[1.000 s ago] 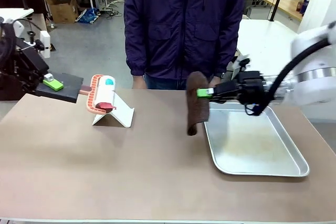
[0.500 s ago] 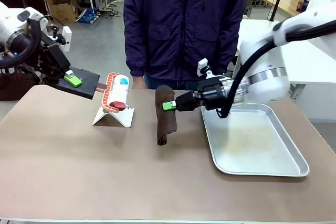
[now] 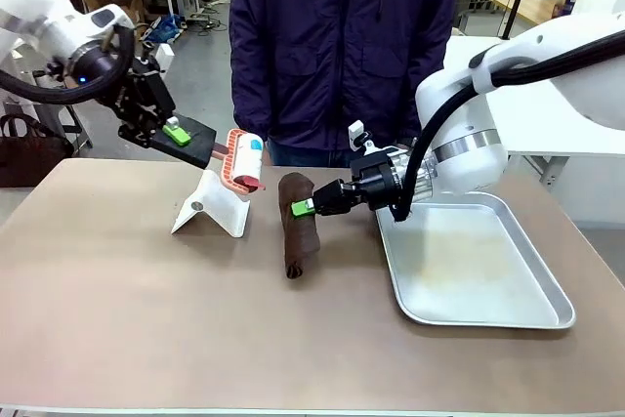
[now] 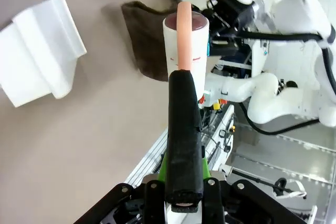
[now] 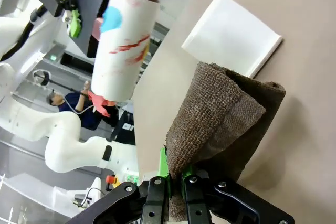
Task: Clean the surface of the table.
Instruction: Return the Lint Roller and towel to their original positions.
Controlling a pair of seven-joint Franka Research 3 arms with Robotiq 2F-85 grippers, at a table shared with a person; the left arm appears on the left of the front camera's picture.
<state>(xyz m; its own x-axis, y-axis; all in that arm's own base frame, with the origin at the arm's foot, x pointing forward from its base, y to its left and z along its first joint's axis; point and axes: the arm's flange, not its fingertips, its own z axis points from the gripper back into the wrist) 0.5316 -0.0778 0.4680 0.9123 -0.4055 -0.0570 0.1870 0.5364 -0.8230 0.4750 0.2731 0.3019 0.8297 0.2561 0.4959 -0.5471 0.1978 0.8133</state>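
The brownish table [image 3: 137, 319] fills the foreground. My left gripper [image 3: 177, 132] is shut on the black handle [image 4: 184, 145] of a lint roller [image 3: 243, 160], which hangs in the air just above and right of its white folded stand [image 3: 213, 212]. My right gripper [image 3: 305, 207] is shut on a folded brown cloth [image 3: 296, 224] whose lower end touches the table right of the stand. In the right wrist view the cloth [image 5: 220, 114] rises from my shut gripper [image 5: 176, 176], with the roller [image 5: 123, 40] beyond it.
A shiny metal tray [image 3: 547, 314] lies on the right part of the table, under my right arm. A person in a dark jacket [image 3: 342, 46] stands at the far edge, behind the roller and cloth. The near half of the table is bare.
My right gripper has carried the cloth left, from the tray's edge to the table's middle. My left gripper has swung right with the lint roller, past the stand.
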